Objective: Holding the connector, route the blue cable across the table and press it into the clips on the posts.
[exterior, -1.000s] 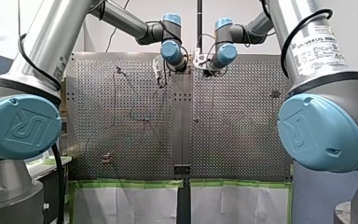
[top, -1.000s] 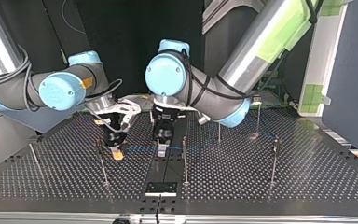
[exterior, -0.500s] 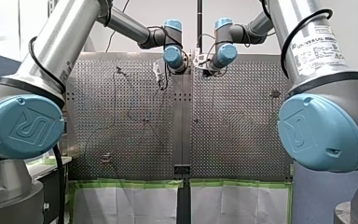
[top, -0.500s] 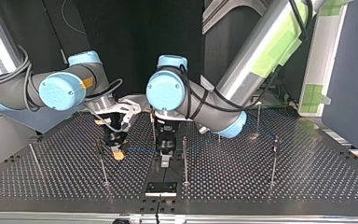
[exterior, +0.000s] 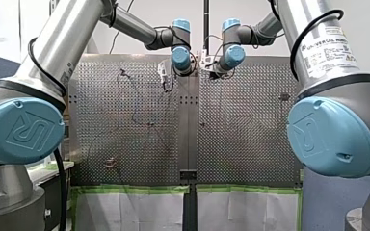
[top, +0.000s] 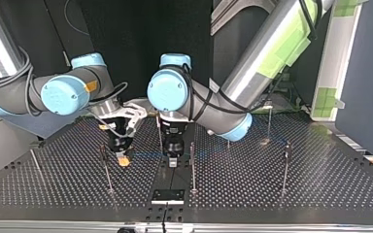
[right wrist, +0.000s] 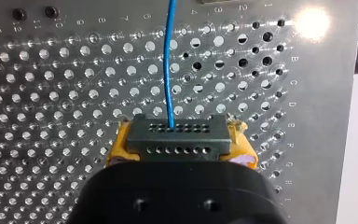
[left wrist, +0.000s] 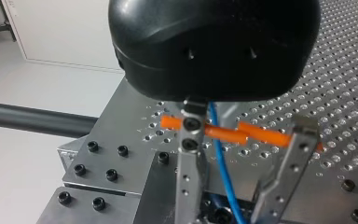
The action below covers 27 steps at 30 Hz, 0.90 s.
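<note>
Currently, the yellow-padded right gripper (right wrist: 179, 151) is clamped on the black rectangular connector (right wrist: 177, 135) at the perforated metal table's (top: 296, 194) middle, while the thin blue cable (right wrist: 169, 60) runs loose between the left gripper's (left wrist: 237, 182) parted metal fingers (left wrist: 189, 186) and could slip sideways, missing the nearby thin metal post (top: 193, 167).

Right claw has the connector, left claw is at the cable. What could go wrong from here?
1. In the left wrist view the left claw is open, with the blue cable running loose between its fingers; it may slip out during routing.
2. The connector sits in the right claw with one thin cable leaving it; a hard pull could strain that joint.
3. In the top view a post stands near the left claw; a swing could knock it.
</note>
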Each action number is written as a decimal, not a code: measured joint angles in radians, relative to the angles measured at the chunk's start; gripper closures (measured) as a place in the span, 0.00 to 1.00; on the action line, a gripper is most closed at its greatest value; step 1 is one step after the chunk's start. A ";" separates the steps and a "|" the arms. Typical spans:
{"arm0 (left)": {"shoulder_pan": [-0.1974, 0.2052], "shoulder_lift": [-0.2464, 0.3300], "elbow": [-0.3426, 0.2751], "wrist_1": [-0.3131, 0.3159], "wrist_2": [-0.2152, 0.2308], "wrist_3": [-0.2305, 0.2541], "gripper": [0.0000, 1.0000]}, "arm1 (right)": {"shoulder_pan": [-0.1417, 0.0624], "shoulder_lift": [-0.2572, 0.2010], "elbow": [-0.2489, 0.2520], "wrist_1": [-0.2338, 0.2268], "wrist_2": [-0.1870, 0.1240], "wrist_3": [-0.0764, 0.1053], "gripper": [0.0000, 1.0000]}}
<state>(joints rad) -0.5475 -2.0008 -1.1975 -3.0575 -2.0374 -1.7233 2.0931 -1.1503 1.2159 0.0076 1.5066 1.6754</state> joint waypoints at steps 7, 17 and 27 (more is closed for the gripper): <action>-0.004 0.000 -0.012 0.000 0.000 -0.007 1.00 | 0.002 0.000 0.000 0.002 0.000 0.000 1.00; -0.022 0.000 -0.086 0.054 -0.012 -0.021 1.00 | 0.010 -0.001 0.027 0.006 0.000 -0.001 1.00; -0.038 0.000 -0.181 0.148 -0.025 -0.043 1.00 | 0.008 -0.001 0.105 0.003 0.003 -0.019 1.00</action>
<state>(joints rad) -0.5859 -2.0006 -1.3783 -2.9097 -2.0628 -1.7660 2.1013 -1.1514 1.3207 0.0104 1.5091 1.6560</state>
